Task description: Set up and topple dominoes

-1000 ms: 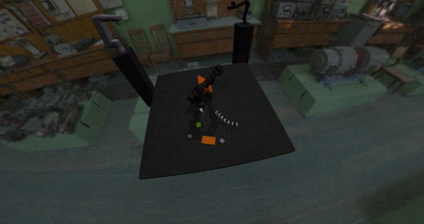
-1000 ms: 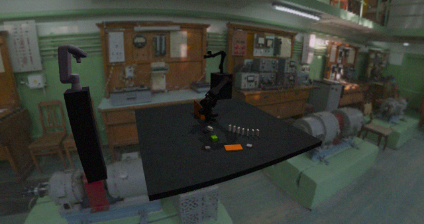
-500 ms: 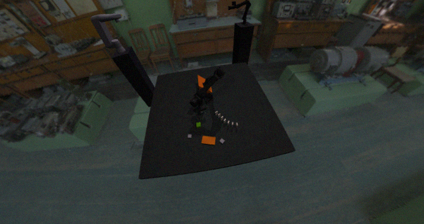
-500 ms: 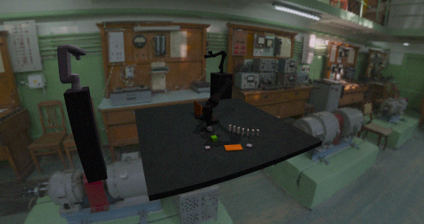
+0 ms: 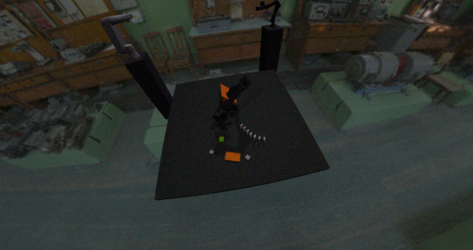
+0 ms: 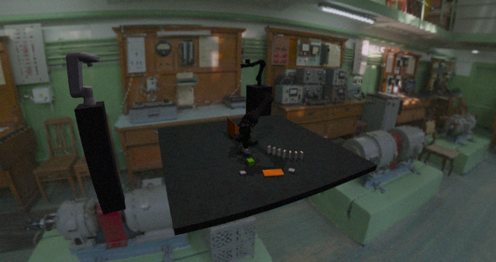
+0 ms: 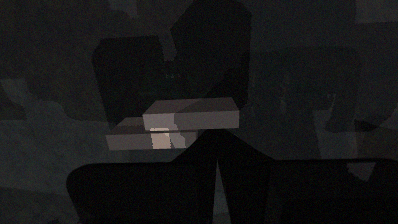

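Note:
Several white dominoes stand in a slightly curved row, with one domino (image 5: pixel 250 134) (image 6: pixel 284 153) near its middle. My gripper (image 5: pixel 225 126) (image 6: pixel 246 149) (image 7: pixel 215 133) is shut with nothing between its fingers, low over the table left of the row. In the wrist view two pale dominoes lie flat just beyond the fingertips. One domino (image 7: pixel 212 120) overlaps the other domino (image 7: pixel 125 142), shifted to the right, and seems to lie on it. The fingertips are at its near edge; whether they touch is unclear. The arm mostly hides this pair in the top and exterior views.
A green cube (image 5: pixel 221 139) (image 6: pixel 250 162) lies in front of the gripper. Further forward are an orange slab (image 5: pixel 232 157) (image 6: pixel 273 173) and two small pale pieces, one left (image 5: pixel 211 151) (image 6: pixel 242 173) and one right. An orange panel (image 5: pixel 224 91) (image 6: pixel 232 127) stands behind the arm.

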{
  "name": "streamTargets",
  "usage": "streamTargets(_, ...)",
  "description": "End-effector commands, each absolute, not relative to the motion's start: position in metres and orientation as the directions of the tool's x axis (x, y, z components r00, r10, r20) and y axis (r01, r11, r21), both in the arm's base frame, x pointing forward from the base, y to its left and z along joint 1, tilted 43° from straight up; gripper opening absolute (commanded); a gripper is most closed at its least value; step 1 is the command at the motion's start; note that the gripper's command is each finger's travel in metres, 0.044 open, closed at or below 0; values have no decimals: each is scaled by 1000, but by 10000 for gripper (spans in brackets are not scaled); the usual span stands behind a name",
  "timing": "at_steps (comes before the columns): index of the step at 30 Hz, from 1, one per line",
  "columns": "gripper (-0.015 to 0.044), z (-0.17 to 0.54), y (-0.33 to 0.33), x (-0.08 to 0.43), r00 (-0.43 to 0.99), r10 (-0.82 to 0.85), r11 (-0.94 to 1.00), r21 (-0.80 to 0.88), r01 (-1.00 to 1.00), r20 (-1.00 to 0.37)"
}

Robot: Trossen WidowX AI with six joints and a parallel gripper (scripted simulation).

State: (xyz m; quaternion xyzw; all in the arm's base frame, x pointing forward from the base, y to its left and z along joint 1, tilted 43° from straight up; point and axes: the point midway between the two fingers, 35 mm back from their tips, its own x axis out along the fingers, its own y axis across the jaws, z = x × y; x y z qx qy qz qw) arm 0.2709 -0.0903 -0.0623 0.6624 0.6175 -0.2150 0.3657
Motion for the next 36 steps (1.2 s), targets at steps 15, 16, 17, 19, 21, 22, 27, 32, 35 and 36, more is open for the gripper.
streamTargets(15,52,3,-141,293,151,659,78,267,961,-736)
streamTargets(16,79,3,-141,294,151,659,137,315,939,-736)
streamTargets(17,105,3,-141,295,151,659,209,373,904,-737)
streamTargets(19,157,4,-142,298,151,659,347,477,808,-737)
streamTargets(21,210,4,-142,301,151,659,471,562,680,-737)
streamTargets(22,236,4,-142,302,151,659,527,596,606,-737)
streamTargets(27,367,4,-143,309,152,659,718,677,162,-736)
streamTargets(32,440,5,-144,313,152,659,751,637,-173,-736)
streamTargets(35,440,5,-144,313,152,659,751,637,-173,-736)
streamTargets(36,440,5,-144,313,152,659,751,637,-173,-736)
